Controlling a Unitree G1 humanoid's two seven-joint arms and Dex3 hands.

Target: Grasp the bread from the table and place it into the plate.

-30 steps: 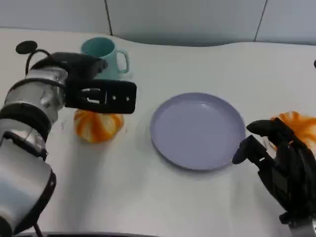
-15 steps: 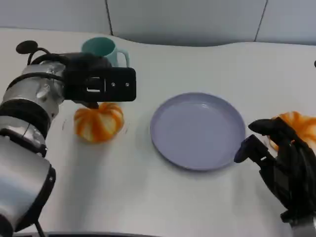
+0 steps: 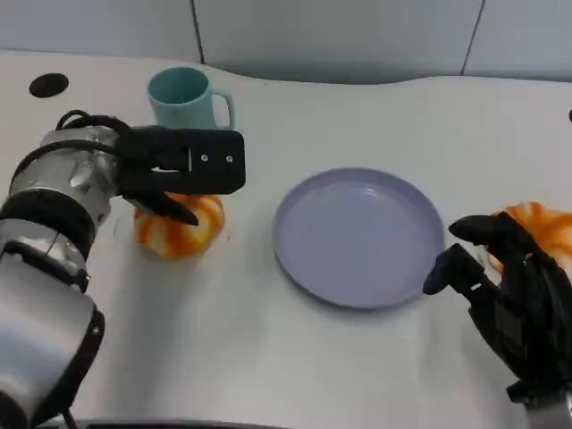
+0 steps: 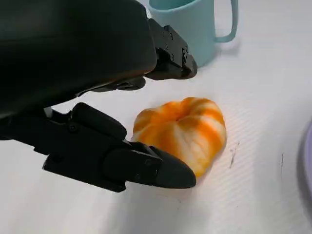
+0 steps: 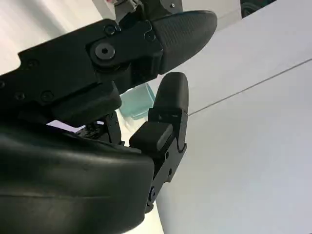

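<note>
Head view: left hand (image 3: 174, 170) is over the round orange-and-white striped bread roll (image 3: 179, 223), which sits on the white table (image 3: 223, 357) left of the shallow round lavender plate (image 3: 357, 237). Fingers are spread, the upper ones level above the roll and one lower finger angled down across its near top. No closed grip visible, so I judge this the approach before the grasp; the hand sits over the roll to straddle it. Silver left forearm (image 3: 63, 188) comes in from the left edge, slanting down toward the table. The plate has nothing on it; bread not yet placed. Teal plastic mug (image 3: 186, 96) stands behind the roll, close to the hand, so could get knocked. Right hand (image 3: 509, 295) is near the plate's right rim, fingers apart and loosely curled, holding nothing; probably parked out of the way. A second orange striped roll (image 3: 541, 228) lies behind it.

Left wrist view: the roll is on the table between an upper finger (image 4: 168, 53) and a lower finger (image 4: 146, 168). The lower fingertip is just beside or touching the roll's side; cannot tell which. Upper finger is clear of it. Mug is just beyond.

Right wrist view: right fingers (image 5: 168, 105) are apart, nothing between them, wall panels behind.
</note>
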